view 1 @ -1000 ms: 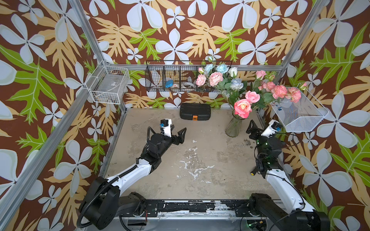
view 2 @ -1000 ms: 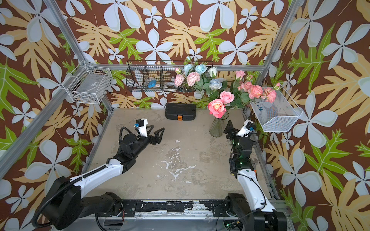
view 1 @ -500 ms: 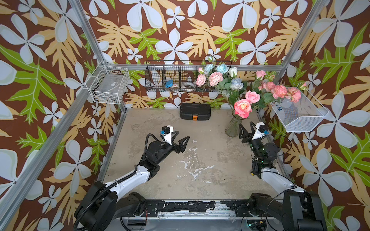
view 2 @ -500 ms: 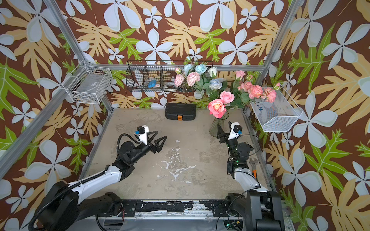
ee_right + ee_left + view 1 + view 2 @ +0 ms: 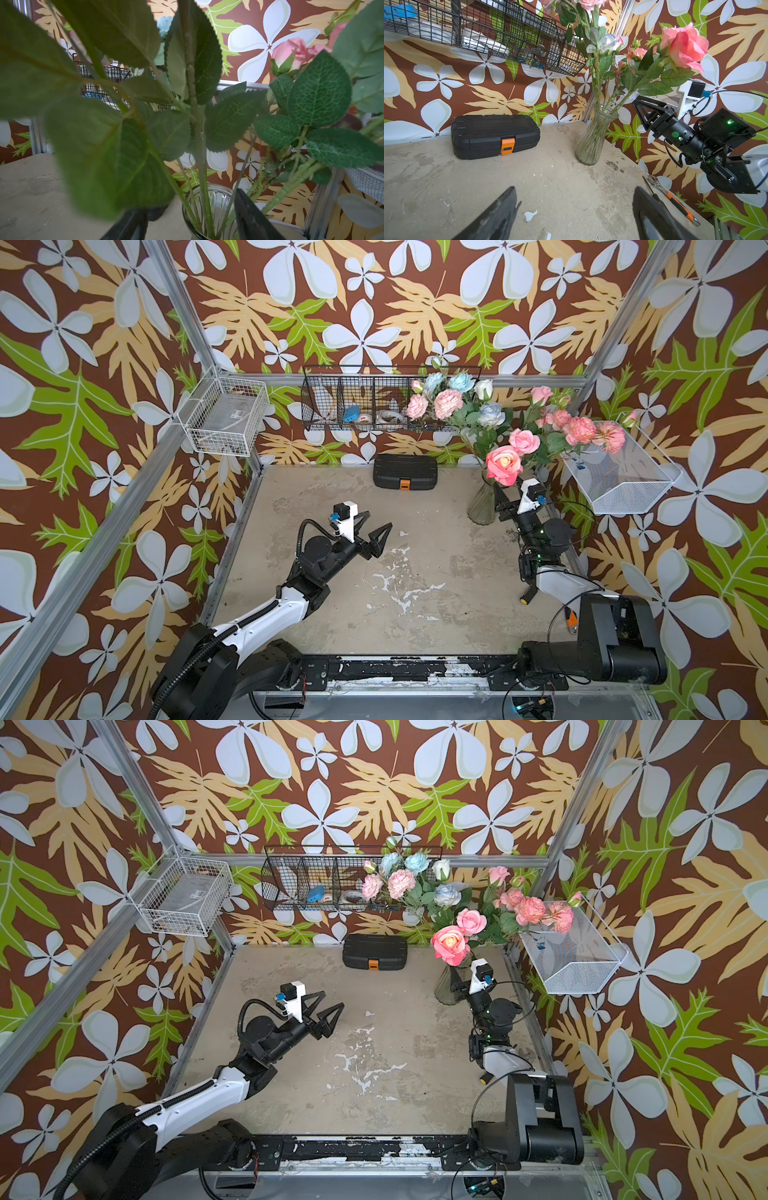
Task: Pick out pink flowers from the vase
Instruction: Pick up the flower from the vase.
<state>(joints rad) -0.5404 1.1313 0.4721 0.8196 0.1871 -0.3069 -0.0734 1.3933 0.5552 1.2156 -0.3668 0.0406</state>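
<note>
Both top views show us the vase (image 5: 482, 506) upright at the far right corner of the table (image 5: 415, 585), whose surface is rough, mottled and chipped in white flecks. We see clear ribbed glass, narrow at the neck, flared at the rim and wider at the base. The pink flowers (image 5: 503, 464) all stand in it on thin green stems with serrated fabric leaves: layered roses and ruffled carnations, mixed with pale blue roses (image 5: 461, 382). The right gripper (image 5: 191, 204) sits just beside the vase's rim on its near-right side, its black wedge-shaped fingers (image 5: 249, 214) partly apart. In the right wrist view stems rise between them, yet we cannot tell whether the stems lie within the jaws or just past the tips; nothing looks clamped. The left gripper (image 5: 379, 519) hovers over bare table left of centre, its triangular jaws spread wide and holding nothing. A black ribbed plastic case (image 5: 405, 472) with an orange latch lies against the far wall, and a white mesh basket (image 5: 623, 485) hangs on the right wall, near the outermost blooms.
</note>
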